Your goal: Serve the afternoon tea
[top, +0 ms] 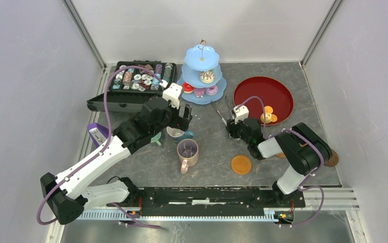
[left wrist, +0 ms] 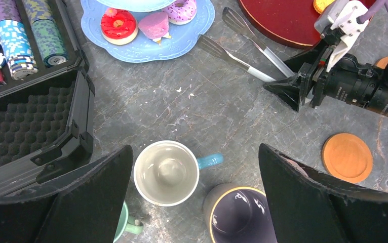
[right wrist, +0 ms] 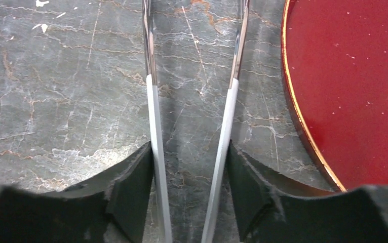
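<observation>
My left gripper (top: 182, 120) is open and hovers over the white-and-blue mug (top: 174, 132). In the left wrist view the mug (left wrist: 165, 172) sits between the fingers, nearer the left one, and nothing is held. The tall pink-purple mug (top: 187, 152) and the mint green mug (top: 156, 138) stand beside it. My right gripper (top: 229, 126) is closing on the metal tongs (top: 222, 112), one finger (right wrist: 131, 177) outside each arm of the tongs (right wrist: 151, 101). Pastries (left wrist: 118, 25) lie on the pale-blue stand (top: 202, 54). An orange coaster (top: 241, 164) lies on the table. The olive mug is out of view.
The open black case of poker chips (top: 136, 76) stands at the back left. A red round tray (top: 278, 88) at the back right holds orange pastries (top: 268, 115). Another coaster (top: 332, 158) lies partly under the right arm. Walls close in on three sides.
</observation>
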You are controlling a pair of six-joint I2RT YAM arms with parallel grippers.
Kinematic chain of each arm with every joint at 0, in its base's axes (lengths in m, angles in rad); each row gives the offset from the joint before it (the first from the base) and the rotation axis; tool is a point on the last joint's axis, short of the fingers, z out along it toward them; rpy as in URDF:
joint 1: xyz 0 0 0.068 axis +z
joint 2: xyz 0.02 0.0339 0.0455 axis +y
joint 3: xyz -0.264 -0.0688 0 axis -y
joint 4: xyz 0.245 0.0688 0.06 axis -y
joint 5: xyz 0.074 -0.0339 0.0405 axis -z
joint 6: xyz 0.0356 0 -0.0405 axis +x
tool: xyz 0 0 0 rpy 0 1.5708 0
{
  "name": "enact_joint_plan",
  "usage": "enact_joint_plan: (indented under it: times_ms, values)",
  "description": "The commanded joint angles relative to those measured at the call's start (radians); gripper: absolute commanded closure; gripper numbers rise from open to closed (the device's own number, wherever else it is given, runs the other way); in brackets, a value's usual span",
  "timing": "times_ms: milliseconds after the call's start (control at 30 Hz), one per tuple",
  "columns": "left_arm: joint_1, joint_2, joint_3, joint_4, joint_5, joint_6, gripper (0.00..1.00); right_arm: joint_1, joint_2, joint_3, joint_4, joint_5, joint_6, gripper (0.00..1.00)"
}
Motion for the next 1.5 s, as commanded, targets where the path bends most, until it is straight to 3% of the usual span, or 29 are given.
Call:
enact_joint_plan:
  times_ms: [0,167,500,733,1100,1267,1467]
  values:
    - [0.003,-0.018,-0.004,0.047,0.007,0.0,0.01,0.013,0.012,-0.041,0.078,0.029,-0.021,0.43]
    - [0.004,-0.022,-0.004,0.047,0.003,0.001,0.01,0.022,-0.105,-0.037,-0.039,0.034,-0.006,0.51]
    - [0.004,-0.037,-0.001,0.047,0.017,-0.004,0.01,0.022,-0.387,0.083,-0.559,0.053,0.054,0.58]
    - [0.003,-0.052,-0.003,0.047,0.032,-0.01,0.01,0.014,-0.547,0.222,-0.951,0.172,0.066,0.62]
    - [0.001,-0.07,-0.006,0.048,0.057,-0.021,0.01,-0.086,-0.659,0.489,-1.508,0.376,0.104,0.62]
    - [0.001,-0.073,-0.007,0.05,0.064,-0.024,0.01,-0.205,-0.68,0.511,-1.572,0.305,0.076,0.62]
    - [0.001,-0.073,-0.007,0.051,0.068,-0.025,0.0,-0.248,-0.659,0.514,-1.564,0.243,0.048,0.62]
